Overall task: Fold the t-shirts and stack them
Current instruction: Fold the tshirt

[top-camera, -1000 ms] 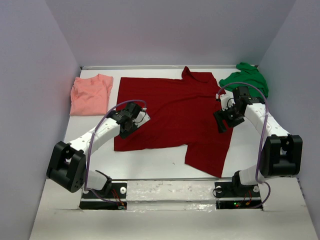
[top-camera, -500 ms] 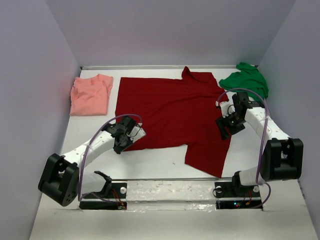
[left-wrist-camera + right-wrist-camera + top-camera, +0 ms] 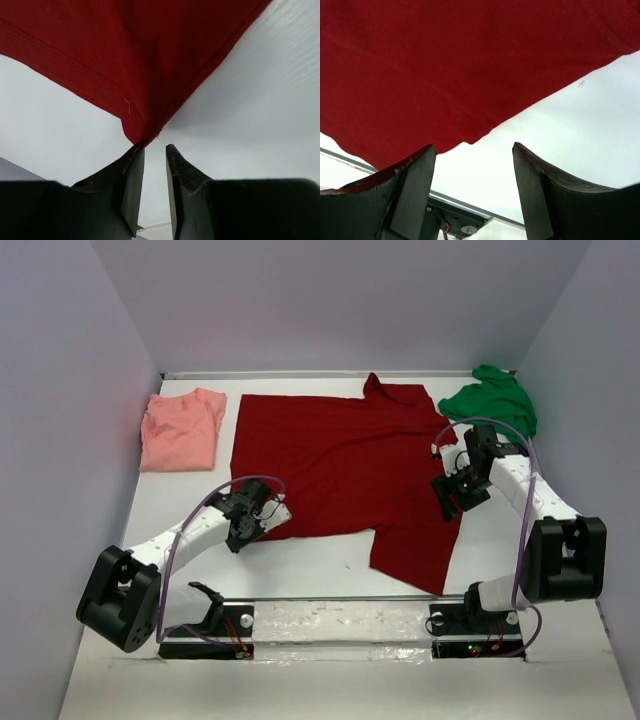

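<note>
Standing apart, both jaws flank dark red shirt [image 3: 340, 460]; pink shirt [image 3: 180, 432], green shirt [image 3: 495, 400] lie beyond.

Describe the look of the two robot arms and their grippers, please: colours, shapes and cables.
The left arm and the right arm have white rounded links between bulky black joint housings. A thin lilac cable loops along each. The left gripper and the right gripper each carry two black wedge-shaped fingers. Small red and green lights glow at the right base.
</note>
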You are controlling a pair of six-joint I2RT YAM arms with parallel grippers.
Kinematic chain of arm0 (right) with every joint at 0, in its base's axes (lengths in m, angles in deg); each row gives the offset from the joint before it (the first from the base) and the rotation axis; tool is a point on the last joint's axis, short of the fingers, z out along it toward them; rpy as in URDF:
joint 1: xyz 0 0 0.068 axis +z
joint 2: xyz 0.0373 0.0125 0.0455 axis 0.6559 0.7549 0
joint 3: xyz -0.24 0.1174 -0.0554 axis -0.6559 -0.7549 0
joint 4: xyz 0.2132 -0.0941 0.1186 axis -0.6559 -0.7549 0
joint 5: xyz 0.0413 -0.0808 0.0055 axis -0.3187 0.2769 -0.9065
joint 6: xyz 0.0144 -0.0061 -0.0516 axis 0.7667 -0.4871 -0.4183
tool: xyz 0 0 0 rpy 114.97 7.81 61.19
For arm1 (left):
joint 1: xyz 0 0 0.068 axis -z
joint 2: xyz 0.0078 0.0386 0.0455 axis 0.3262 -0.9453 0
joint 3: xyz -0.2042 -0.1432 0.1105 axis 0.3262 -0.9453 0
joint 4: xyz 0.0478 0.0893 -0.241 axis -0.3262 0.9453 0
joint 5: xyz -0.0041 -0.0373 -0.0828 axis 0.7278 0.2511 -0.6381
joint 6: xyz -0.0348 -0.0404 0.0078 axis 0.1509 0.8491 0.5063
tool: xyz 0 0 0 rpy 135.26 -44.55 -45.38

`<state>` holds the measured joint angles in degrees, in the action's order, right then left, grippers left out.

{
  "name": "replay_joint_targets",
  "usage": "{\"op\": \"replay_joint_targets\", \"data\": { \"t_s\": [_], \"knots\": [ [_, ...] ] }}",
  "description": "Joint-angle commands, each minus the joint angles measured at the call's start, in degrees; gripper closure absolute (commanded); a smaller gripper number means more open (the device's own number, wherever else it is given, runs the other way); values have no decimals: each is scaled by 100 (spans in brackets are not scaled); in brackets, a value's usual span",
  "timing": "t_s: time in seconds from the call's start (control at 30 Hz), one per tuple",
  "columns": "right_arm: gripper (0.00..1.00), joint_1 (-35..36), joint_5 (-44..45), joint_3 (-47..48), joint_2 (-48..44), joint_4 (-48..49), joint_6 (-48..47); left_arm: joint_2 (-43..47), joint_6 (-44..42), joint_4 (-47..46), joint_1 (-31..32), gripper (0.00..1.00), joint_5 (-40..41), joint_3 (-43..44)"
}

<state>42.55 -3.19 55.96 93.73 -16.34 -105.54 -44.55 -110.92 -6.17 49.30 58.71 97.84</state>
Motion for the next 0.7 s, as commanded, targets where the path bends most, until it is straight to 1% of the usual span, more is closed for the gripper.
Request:
{"op": "replay_joint_targets", "data": {
  "t_s": [0.0,0.33,0.4,0.6,0.67],
  "knots": [
    [32,2,41,49,-252,-180,41,-92,-216,-240,6,64,142,-125],
    [32,2,77,164,-200,-259,94,-172,-278,-513,6,63,370,-81],
    [32,2,68,181,-165,-268,103,-198,-287,-592,15,60,432,-160],
    [32,2,120,208,-129,-268,103,-295,-339,-610,15,58,380,-379],
    [31,2,138,208,-147,-285,85,-356,-374,-715,6,58,476,-528]
  ]
}}
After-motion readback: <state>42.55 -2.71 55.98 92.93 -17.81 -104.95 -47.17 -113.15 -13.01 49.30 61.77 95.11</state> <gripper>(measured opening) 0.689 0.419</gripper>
